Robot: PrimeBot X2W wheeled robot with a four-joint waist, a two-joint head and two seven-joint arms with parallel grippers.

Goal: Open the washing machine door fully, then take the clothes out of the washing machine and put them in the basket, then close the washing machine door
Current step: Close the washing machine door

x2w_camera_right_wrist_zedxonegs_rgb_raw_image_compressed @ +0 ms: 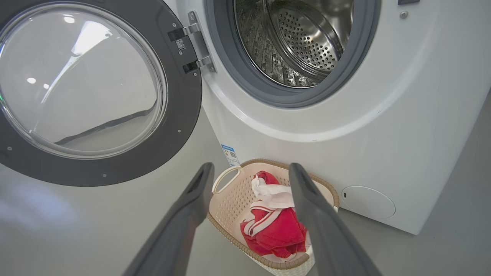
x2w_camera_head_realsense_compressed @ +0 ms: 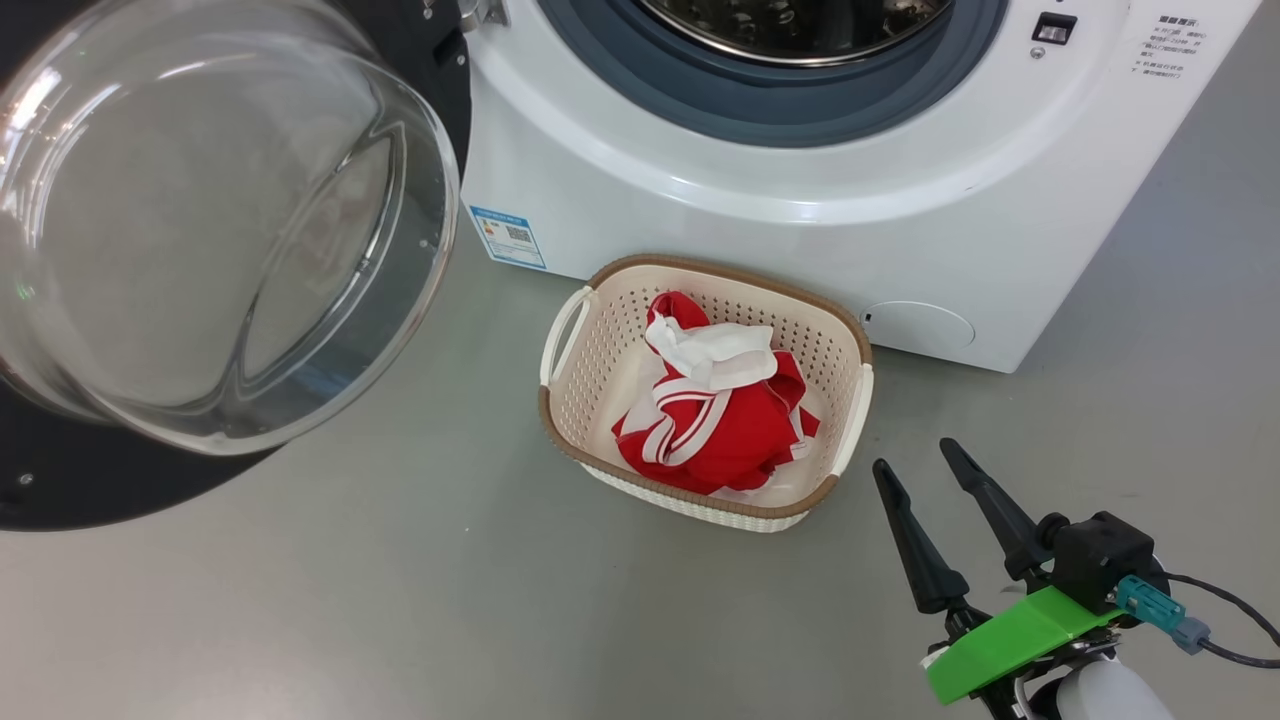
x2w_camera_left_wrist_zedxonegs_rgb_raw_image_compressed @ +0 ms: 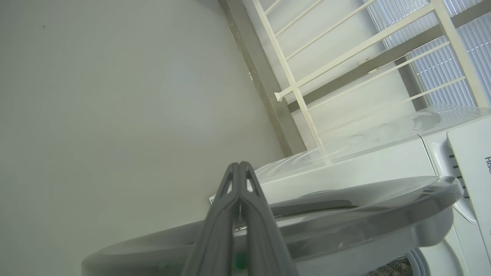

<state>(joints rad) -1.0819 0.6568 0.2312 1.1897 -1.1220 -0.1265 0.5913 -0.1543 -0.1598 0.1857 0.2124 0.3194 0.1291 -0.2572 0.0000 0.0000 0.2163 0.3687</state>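
The washing machine (x2w_camera_head_realsense_compressed: 800, 230) stands with the washing machine door (x2w_camera_head_realsense_compressed: 200, 230) swung wide open at its left. The basket (x2w_camera_head_realsense_compressed: 700, 268) sits just before its front and holds the clothes (x2w_camera_head_realsense_compressed: 715, 420). The right gripper (x2w_camera_head_realsense_compressed: 912, 455) hangs spread and empty near the basket's right side, while the left gripper (x2w_camera_left_wrist_zedxonegs_rgb_raw_image_compressed: 239, 168) is pinched together on nothing by the door's rim.

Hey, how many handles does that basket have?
2: one handle on the basket's left end, another handle on its right end, in the head view.

Red clothes (x2w_camera_head_realsense_compressed: 720, 425) with white bands, cream basket (x2w_camera_head_realsense_compressed: 600, 340) rimmed brown.
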